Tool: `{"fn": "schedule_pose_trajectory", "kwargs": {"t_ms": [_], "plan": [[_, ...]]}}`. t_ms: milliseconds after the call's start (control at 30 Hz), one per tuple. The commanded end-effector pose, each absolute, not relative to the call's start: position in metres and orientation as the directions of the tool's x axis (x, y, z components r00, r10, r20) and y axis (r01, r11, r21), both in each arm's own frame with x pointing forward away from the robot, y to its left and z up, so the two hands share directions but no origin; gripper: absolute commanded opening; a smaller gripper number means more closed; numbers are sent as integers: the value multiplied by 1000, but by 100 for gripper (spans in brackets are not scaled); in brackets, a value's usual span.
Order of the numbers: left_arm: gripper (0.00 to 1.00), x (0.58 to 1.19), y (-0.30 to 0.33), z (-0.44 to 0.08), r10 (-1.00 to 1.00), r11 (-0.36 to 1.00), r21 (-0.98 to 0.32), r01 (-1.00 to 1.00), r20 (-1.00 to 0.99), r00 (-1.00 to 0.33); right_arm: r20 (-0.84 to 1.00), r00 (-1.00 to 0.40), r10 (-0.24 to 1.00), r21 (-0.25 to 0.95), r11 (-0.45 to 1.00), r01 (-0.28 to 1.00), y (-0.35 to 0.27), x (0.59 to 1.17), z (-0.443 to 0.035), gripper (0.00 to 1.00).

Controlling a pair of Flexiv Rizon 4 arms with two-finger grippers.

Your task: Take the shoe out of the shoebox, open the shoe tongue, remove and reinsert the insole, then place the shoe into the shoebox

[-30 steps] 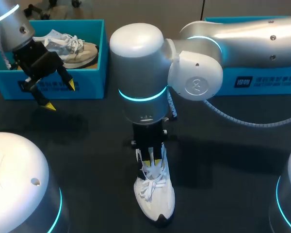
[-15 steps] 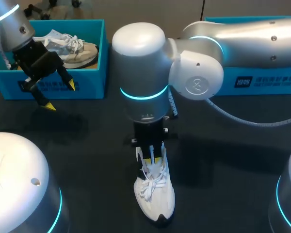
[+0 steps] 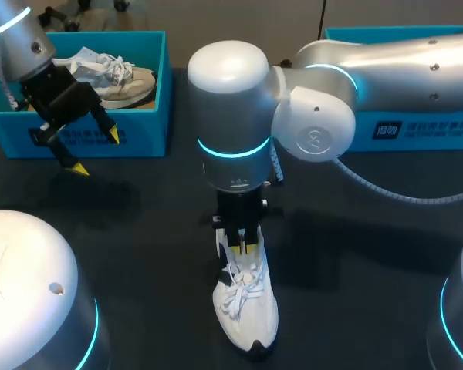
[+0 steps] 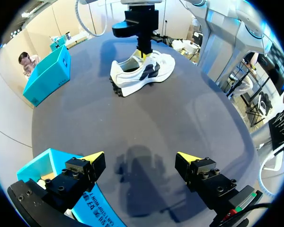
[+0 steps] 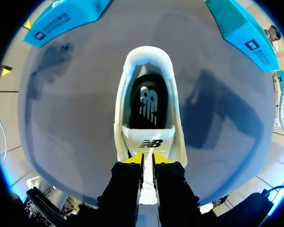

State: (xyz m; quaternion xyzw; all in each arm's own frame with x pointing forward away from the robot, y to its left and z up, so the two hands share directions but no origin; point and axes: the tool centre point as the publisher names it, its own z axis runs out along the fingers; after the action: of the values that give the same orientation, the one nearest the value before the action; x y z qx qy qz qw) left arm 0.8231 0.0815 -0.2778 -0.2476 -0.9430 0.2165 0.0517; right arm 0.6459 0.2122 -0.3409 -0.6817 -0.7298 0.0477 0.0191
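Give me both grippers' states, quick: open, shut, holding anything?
Left gripper: open, holding nothing.
Right gripper: shut on the shoe tongue.

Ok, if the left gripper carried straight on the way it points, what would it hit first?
Probably bare table, just ahead of the open left gripper; the shoe lies well beyond.
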Motion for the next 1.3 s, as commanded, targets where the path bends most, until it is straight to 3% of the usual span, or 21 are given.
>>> {"fn": "schedule_pose_trajectory", "kwargs": {"t_ms": [33,267,400,433,467,500,733,867,1300], "plan": [[100,822,82,-277,489,786,-430,445,-9,-872,-55,-83,995,-75,79,994,211,641,-322,15],[100,822,82,-277,489,786,-430,445,-9,-872,-64,-237,969,-48,235,971,207,638,-290,27],[100,822,82,-277,489,786,-430,445,-9,-872,4,-477,879,7,477,879,212,645,-277,45],[100,822,82,-277,489,786,-430,445,-9,-872,10,-528,849,4,528,849,213,647,-275,58],[100,822,82,-277,489,786,-430,445,-9,-872,26,-592,806,-2,592,806,214,650,-275,92],[100,822,82,-277,489,786,-430,445,-9,-872,62,-652,756,-1,653,757,214,652,-275,100],[100,822,82,-277,489,786,-430,445,-9,-872,126,-894,431,96,891,443,213,663,-273,100],[100,822,82,-277,489,786,-430,445,-9,-872,168,-961,218,261,930,257,212,662,-268,100],[100,822,82,-277,489,786,-430,445,-9,-872,159,-970,182,233,948,216,216,666,-269,100]]}}
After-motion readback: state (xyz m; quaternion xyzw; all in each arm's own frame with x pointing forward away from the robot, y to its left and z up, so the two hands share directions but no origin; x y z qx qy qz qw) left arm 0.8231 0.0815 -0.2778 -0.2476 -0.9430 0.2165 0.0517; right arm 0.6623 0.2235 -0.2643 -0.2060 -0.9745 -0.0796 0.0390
